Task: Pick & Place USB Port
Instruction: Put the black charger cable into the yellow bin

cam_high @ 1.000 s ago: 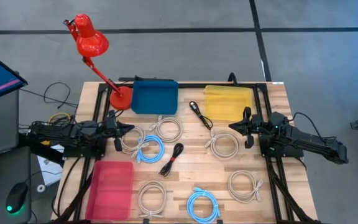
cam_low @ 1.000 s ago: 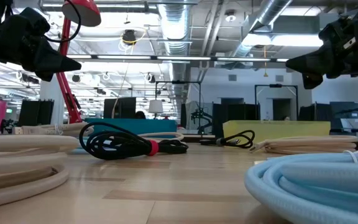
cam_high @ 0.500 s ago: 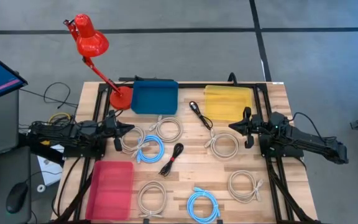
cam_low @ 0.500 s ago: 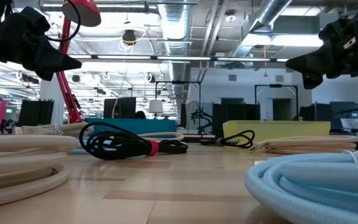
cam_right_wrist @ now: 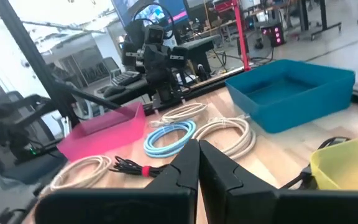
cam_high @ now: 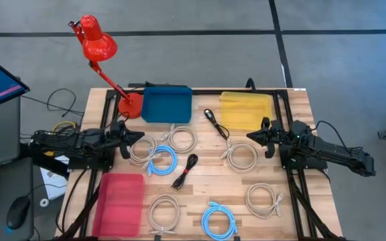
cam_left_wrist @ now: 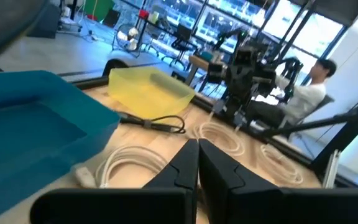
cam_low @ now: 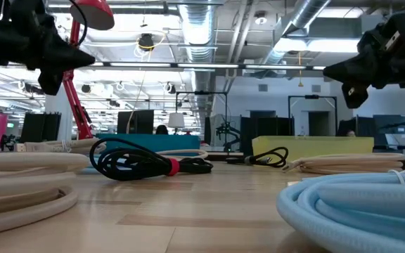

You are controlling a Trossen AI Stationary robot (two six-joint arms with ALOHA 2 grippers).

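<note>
Two black USB cables lie on the wooden table. One bundle with a red tie (cam_high: 185, 171) (cam_low: 139, 163) (cam_right_wrist: 132, 167) rests at the table's middle. The other (cam_high: 213, 122) (cam_left_wrist: 157, 122) lies beside the yellow tray. My left gripper (cam_high: 138, 137) (cam_left_wrist: 197, 149) hovers shut above the table's left side, over the white coils. My right gripper (cam_high: 249, 136) (cam_right_wrist: 197, 149) hovers shut at the right side, next to a white coil. Neither touches anything.
A blue tray (cam_high: 167, 104) and a yellow tray (cam_high: 245, 109) sit at the far edge, a pink tray (cam_high: 120, 201) at the near left. Several white and light-blue cable coils (cam_high: 161, 161) are spread over the table. A red desk lamp (cam_high: 99, 47) stands at the far left corner.
My left gripper has risen a little, staying shut. The cables have not moved.
</note>
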